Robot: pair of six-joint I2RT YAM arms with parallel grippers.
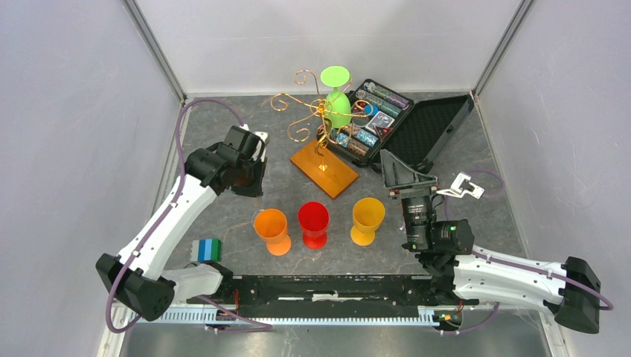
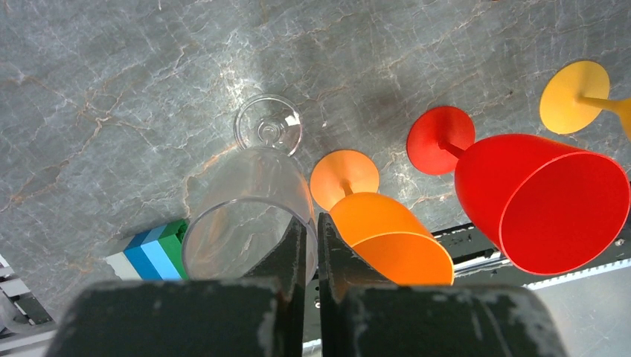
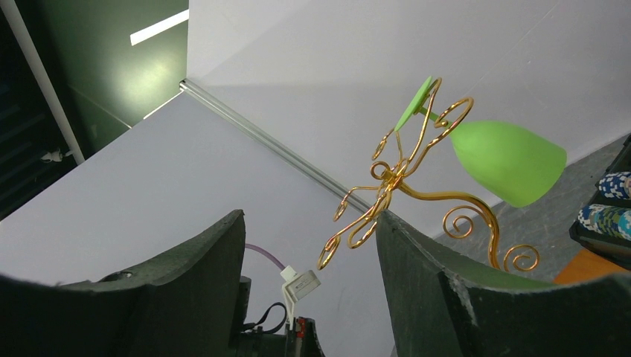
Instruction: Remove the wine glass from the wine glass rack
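The gold wire wine glass rack (image 1: 312,111) stands in its orange-brown wooden base (image 1: 327,172) at the back middle. A green wine glass (image 1: 338,105) hangs upside down on its right side. It also shows in the right wrist view (image 3: 506,160), with the rack's arms (image 3: 394,178). My right gripper (image 1: 402,172) is open and empty, right of the base and pointing at the rack; its fingers (image 3: 439,268) frame the rack. My left gripper (image 1: 249,177) is left of the rack. It (image 2: 312,223) is shut on the rim of a clear wine glass (image 2: 245,201), whose foot is at the table.
An orange (image 1: 272,229), a red (image 1: 313,222) and a yellow (image 1: 367,219) wine glass stand in a row in front of the rack. An open black case (image 1: 379,119) with coloured contents lies behind right. A blue-green block (image 1: 207,249) sits near the left arm.
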